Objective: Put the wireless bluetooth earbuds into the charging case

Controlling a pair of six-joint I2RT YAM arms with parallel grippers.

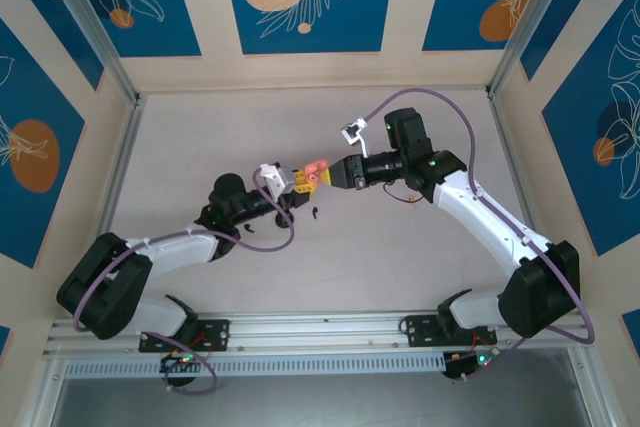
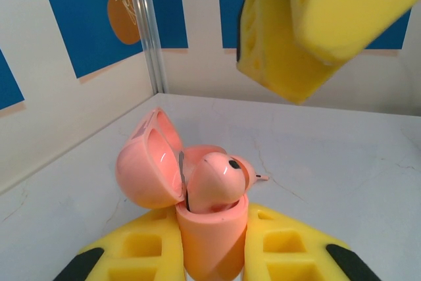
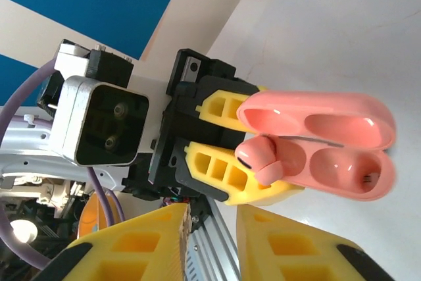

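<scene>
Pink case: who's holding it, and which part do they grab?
The left end effector holds the case by its bottom half, pinched between its yellow fingers.

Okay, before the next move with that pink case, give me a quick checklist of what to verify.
1. Left tool clamped on the charging case: ok.
2. Lid swung open: ok.
3. Pink bud fully seated: cannot tell; it stands above the rim.
4. Second slot free: ok.
5. Right tool open, nothing seen between its fingers: ok.
6. Small black pieces on the table are earbuds: cannot tell, too small.
</scene>
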